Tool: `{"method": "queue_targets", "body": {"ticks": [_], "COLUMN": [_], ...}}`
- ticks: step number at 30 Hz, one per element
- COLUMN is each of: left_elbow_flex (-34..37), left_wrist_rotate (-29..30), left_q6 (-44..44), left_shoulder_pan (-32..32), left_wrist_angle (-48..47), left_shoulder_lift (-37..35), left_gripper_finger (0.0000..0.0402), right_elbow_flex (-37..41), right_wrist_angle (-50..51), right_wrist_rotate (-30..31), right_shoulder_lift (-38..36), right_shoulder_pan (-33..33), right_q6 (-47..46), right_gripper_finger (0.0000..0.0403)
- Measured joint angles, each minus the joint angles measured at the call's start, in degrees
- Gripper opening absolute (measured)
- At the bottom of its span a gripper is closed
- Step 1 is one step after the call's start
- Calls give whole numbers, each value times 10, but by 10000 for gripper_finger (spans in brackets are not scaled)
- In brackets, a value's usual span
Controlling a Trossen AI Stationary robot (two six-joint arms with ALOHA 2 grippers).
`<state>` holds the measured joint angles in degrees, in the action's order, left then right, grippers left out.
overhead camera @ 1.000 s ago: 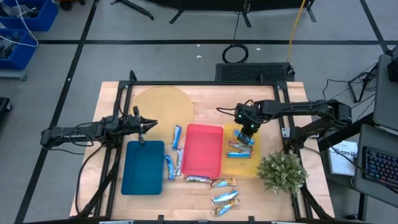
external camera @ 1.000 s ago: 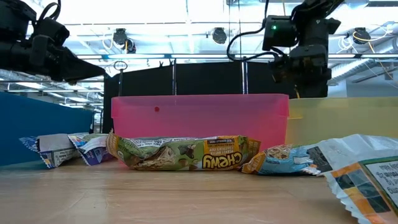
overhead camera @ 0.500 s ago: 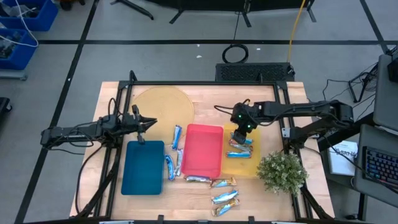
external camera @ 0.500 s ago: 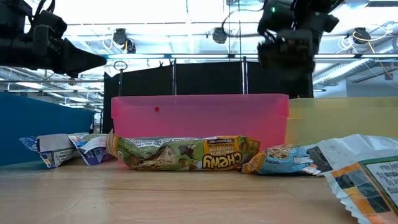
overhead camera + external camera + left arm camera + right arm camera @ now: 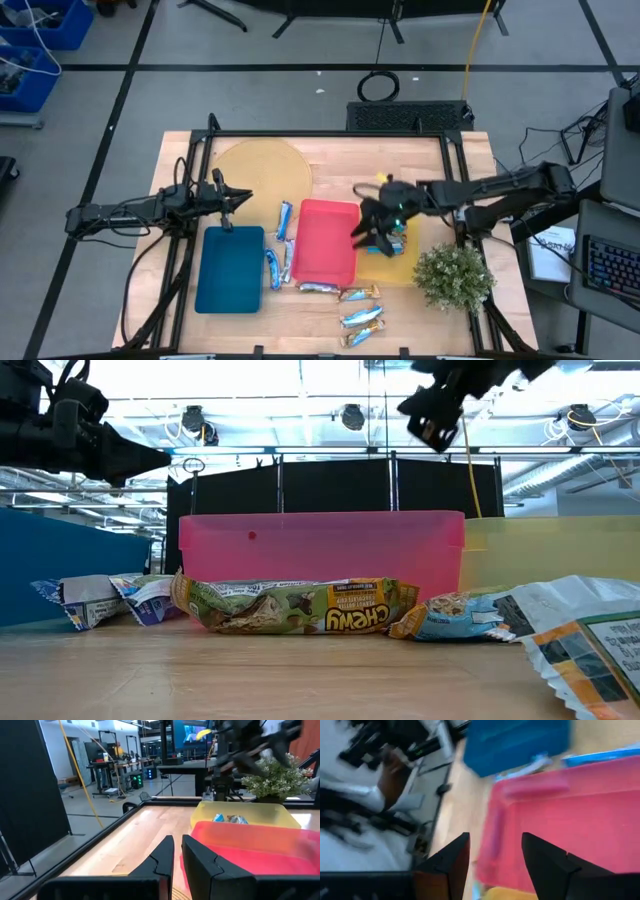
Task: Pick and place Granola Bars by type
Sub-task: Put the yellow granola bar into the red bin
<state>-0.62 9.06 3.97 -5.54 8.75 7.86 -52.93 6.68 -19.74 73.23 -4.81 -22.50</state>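
High view shows the granola bars (image 5: 285,220) scattered over the wooden worktop (image 5: 330,165): blue-wrapped ones lie between the blue tray (image 5: 230,270) and the red tray (image 5: 327,243), a few more sit along the near edge below the red tray, and a couple rest inside the yellow tray (image 5: 392,262) on the right. From table height, a green-and-orange bar (image 5: 300,605) lies lengthwise in front of the red tray's wall, and its wrapper reads "CHEWY" upside down. A blue bar (image 5: 455,615) lies just beside it, and crumpled blue wrappers (image 5: 100,600) sit over to the left.

The right arm reaches in from the right side, bent at the elbow, with its right pincer (image 5: 372,232) hanging above the border between the red and yellow trays. Through its own wrist camera the two dark fingers (image 5: 547,862) stand clearly apart with nothing between them, the red tray beneath.

The left arm stretches level from the left edge, its left pincer (image 5: 232,200) poised above the round tan mat beyond the far end of the blue tray. Its fingers (image 5: 165,855) are nearly together with only a thin slit between them, holding nothing.

A potted plant (image 5: 452,275) stands at the right corner, near the yellow tray.
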Motion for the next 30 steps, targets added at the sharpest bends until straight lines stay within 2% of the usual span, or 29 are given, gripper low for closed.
{"method": "queue_targets", "body": {"ticks": [6,11,15,18,23,30], "left_elbow_flex": [0,0,0,0,0,0], "left_wrist_rotate": [0,0,0,-2,-1,-1], "left_q6": [0,-5,-17,-15,-15,-16], "left_shoulder_pan": [0,0,0,0,0,0], "left_wrist_angle": [0,0,-4,-3,-4,-4], "left_shoulder_lift": [0,0,0,0,0,0], "left_gripper_finger": [47,47,47,47,47,47], "right_elbow_flex": [-14,-103,-179,-196,-190,-188], "right_wrist_angle": [37,176,291,333,294,284], "right_wrist_rotate": [109,167,160,132,94,91], "right_shoulder_lift": [10,71,149,192,241,313], "right_shoulder_pan": [-93,-145,-176,-188,-196,-208], "right_q6": [-37,-59,-66,-79,-108,-83], "right_gripper_finger": [171,171,171,171,171,171]}}
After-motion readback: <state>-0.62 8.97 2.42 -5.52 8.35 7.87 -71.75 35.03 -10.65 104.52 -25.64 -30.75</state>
